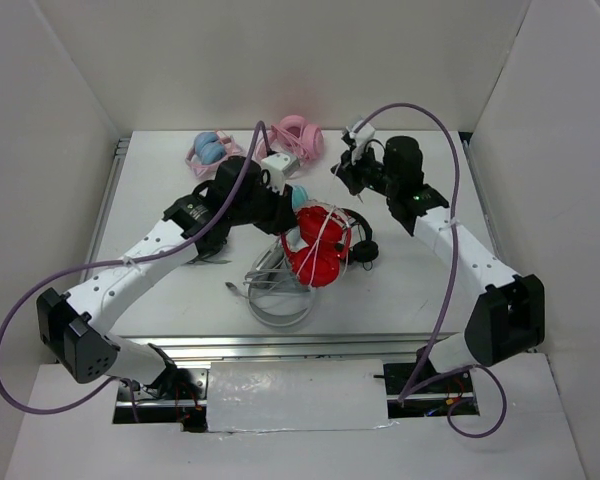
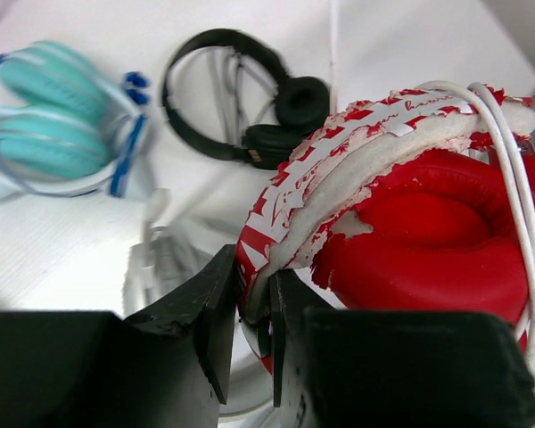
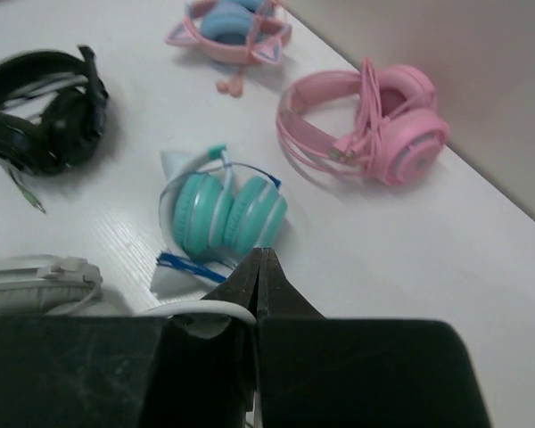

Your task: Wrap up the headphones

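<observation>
The red headphones (image 1: 315,255) sit at the table's middle, held up by my left gripper (image 1: 298,232). In the left wrist view my left gripper (image 2: 248,308) is shut on the worn red headband, whose white foam shows, beside the red ear pad (image 2: 428,232). The thin white cable (image 2: 517,178) lies in turns over the headband. It runs up (image 1: 330,235) toward my right gripper (image 1: 348,165), raised to the upper right of the headphones. In the right wrist view my right gripper (image 3: 261,259) has its jaws together, with the white cable (image 3: 196,308) looping out at their base.
Black headphones (image 1: 365,245) lie just right of the red ones. Teal headphones (image 3: 218,214) lie behind them, partly under my left arm. Pink headphones (image 1: 298,135) and pink-and-blue cat-ear headphones (image 1: 212,150) are at the back. White-grey headphones (image 1: 275,295) lie in front. White walls enclose the table.
</observation>
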### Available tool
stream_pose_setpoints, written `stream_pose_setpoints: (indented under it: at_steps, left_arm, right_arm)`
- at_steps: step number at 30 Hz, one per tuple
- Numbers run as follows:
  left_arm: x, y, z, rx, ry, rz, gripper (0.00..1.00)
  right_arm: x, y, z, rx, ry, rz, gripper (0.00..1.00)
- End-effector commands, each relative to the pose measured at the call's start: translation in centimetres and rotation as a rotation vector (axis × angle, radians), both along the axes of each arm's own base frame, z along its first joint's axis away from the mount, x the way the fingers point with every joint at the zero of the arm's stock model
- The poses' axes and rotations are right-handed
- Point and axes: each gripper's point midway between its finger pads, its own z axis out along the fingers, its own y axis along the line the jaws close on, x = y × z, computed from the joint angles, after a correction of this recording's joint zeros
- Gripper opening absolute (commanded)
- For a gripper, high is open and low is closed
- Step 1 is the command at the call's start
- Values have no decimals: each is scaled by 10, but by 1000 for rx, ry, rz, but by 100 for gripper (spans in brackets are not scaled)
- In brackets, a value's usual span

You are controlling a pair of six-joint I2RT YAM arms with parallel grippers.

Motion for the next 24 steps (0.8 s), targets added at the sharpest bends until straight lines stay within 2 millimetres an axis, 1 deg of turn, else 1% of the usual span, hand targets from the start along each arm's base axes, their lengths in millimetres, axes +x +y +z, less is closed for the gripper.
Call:
stream_pose_setpoints:
  at_steps: [1,2,3,4,5,6,7,8,9,10,11,12,13,15,16,18,19,20,22,23,24]
  left_arm:
    - [16,9,8,40,-53,96,0]
    - [22,16,5,66,-61,145,0]
    - [24,17,5,69,-60,157,0]
    - [29,23,3,97,-66,196,0]
    - [36,31,3,120,-80,252,0]
    - [39,35,0,138,-81,280,0]
    - [43,39,1,148,-85,308,0]
    - [47,47,-1,166,-82,370,0]
    - [50,50,3,165,-84,401,0]
    - [52,51,0,163,-69,430,0]
    - [56,60,0,176,-77,483,0]
    - [58,62,0,174,-73,509,0]
    - [60,66,0,170,-72,534,0]
    - [67,77,0,154,-61,617,0]
    - [70,79,-1,137,-44,651,0]
    - [76,91,2,134,-46,725,0]
    - [81,98,3,135,-53,792,0]
    - [83,102,5,134,-56,820,0]
    - [88,103,9,94,-46,852,0]
    - [91,106,10,80,-44,862,0]
    - [92,106,11,62,-43,866,0]
  right_arm:
    - [-9,-12,21,-174,16,-115,0]
    - [-2,-20,19,-212,27,-198,0]
    - [-6,-15,17,-241,43,-208,0]
    - [-9,-16,24,-265,62,-234,0]
    - [-8,-15,21,-283,82,-252,0]
    - [-7,-20,22,-304,91,-300,0]
    - [-13,-15,28,-312,104,-303,0]
    - [-14,-12,27,-313,126,-315,0]
    - [-13,-14,39,-305,122,-349,0]
    - [-22,-11,33,-331,161,-345,0]
    - [-21,-7,38,-316,178,-361,0]
    - [-24,-8,29,-335,212,-373,0]
    - [-28,-12,32,-349,227,-398,0]
    - [-34,-6,34,-330,250,-416,0]
    - [-40,-7,30,-338,274,-418,0]
    - [-48,-1,31,-316,294,-407,0]
    - [-52,1,31,-309,304,-405,0]
    - [-58,4,34,-289,310,-399,0]
    - [-67,10,30,-272,327,-368,0]
    - [-76,18,35,-236,334,-319,0]
    - [-80,23,30,-223,341,-291,0]
